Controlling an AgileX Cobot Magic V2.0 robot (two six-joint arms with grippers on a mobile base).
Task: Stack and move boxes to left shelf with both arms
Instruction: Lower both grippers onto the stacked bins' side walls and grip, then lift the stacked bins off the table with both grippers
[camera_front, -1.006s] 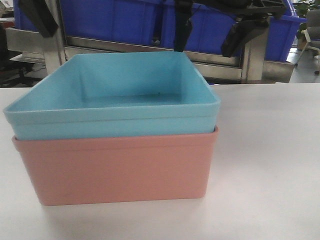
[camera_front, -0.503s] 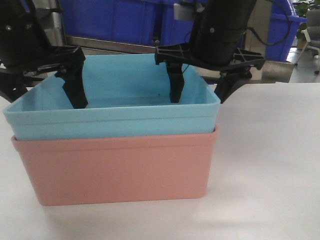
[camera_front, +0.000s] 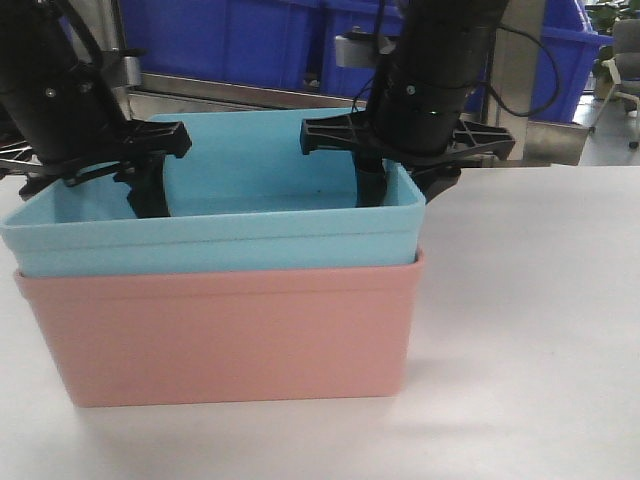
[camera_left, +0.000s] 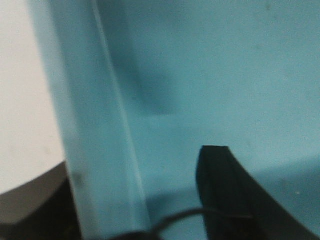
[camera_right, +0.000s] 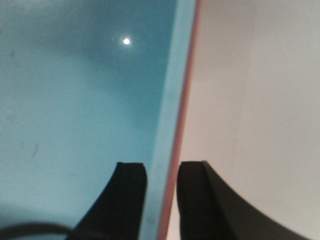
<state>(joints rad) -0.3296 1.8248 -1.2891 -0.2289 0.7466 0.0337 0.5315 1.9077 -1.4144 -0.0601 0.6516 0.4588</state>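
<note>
The two boxes stand nested on the white table: the sky blue box sits inside the salmon pink box. My left gripper straddles the blue box's left wall. Its jaws are wide open, with one finger inside the box and clear of the wall. My right gripper straddles the right wall. In the right wrist view the right gripper has one finger inside, and both fingers press the blue and pink rims between them.
Behind the boxes runs a stainless steel shelf bar with upright posts. Large dark blue crates stand on it. The white table spreads to the right and front. An office chair stands at the far right.
Both grippers came down from above over the stack's side walls. The right jaws narrowed onto the right wall, and the stack shifted slightly left.
</note>
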